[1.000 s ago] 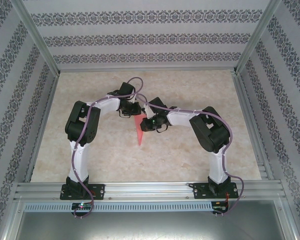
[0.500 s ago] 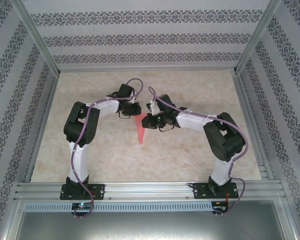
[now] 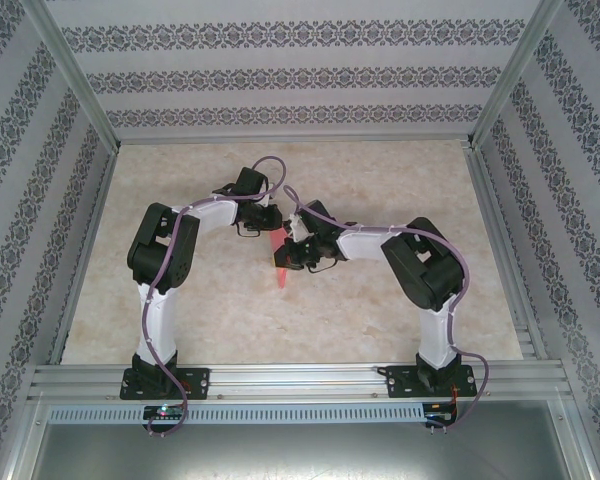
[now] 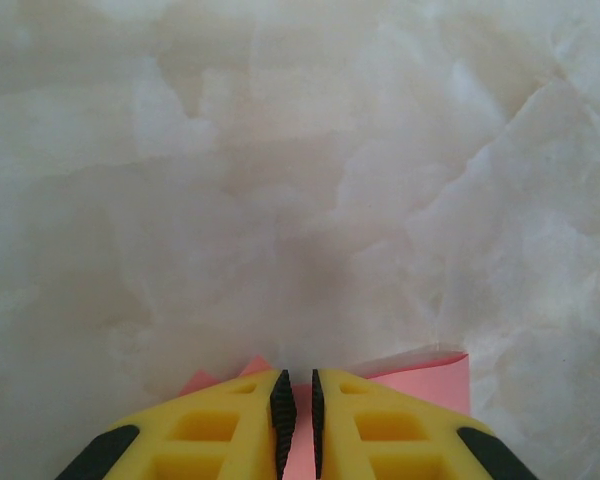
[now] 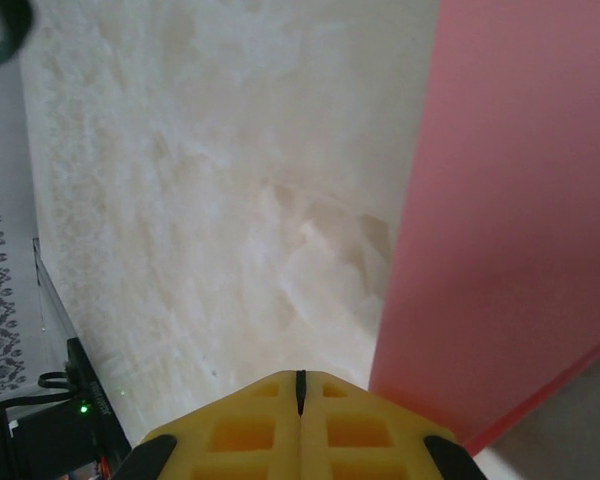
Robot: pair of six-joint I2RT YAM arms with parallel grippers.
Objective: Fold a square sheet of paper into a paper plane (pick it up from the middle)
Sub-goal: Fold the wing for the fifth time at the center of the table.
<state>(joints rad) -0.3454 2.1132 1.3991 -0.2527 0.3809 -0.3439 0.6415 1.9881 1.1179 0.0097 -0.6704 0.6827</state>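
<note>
1. Two robot arms were there: the left arm (image 3: 165,255) and the right arm (image 3: 420,265).
2. Two grippers were counted, one per arm: the left gripper (image 4: 297,378) and the right gripper (image 5: 300,378).
3. Each gripper had two yellow fingers (image 4: 220,430), four altogether.
4. One salmon-pink paper plane (image 3: 280,278) was present.
5. Two purple cables ran along the arms, a left cable (image 3: 150,300) and a right cable (image 3: 461,285).
6. There was one marble-patterned table (image 3: 180,180).
7. Three wallpapered walls (image 3: 300,80) enclosed it.

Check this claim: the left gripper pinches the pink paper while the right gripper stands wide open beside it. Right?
No: the right gripper is shut, fingers together, as the right wrist view shows. The left gripper does not pinch the paper but presses it down on the table.
</note>
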